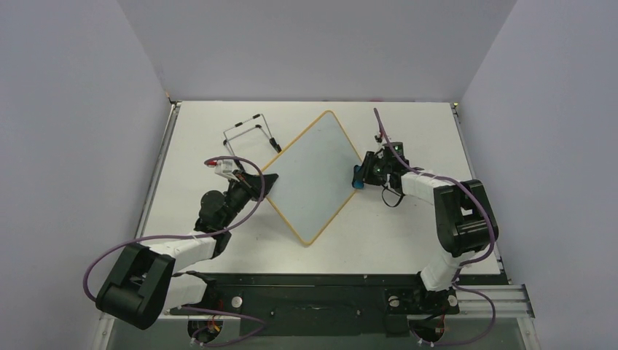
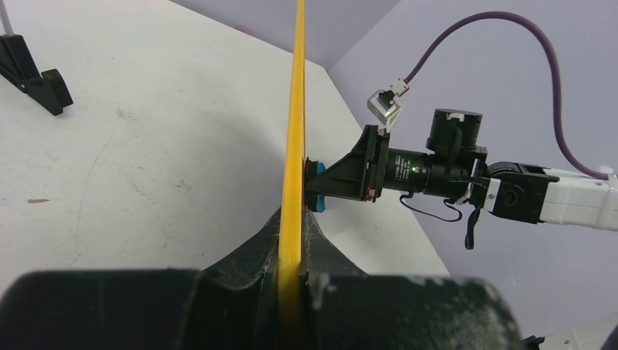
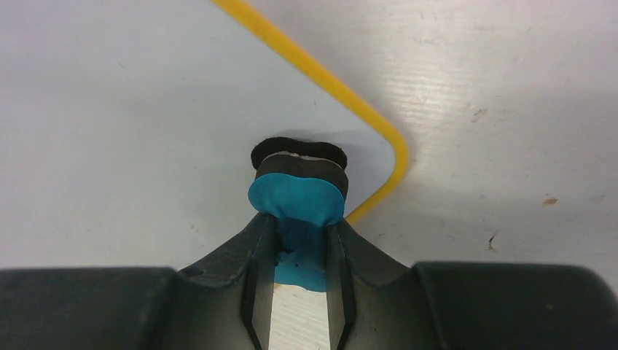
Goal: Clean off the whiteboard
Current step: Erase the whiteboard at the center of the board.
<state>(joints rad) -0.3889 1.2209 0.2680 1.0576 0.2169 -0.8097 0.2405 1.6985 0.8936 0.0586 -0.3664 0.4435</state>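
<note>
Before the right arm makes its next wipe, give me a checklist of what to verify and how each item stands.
1. Left gripper clamped on the whiteboard frame: ok.
2. Right gripper shut on the blue eraser: ok.
3. Eraser's dark pad against the board face, by its right corner: ok, as far as the right wrist view shows.
4. Face free of red writing: ok from above.
5. Wire stand off the board face: ok, it sits beside the back left edge.
6. Board lying flat on the table: no, the left gripper holds its left corner up.
</note>
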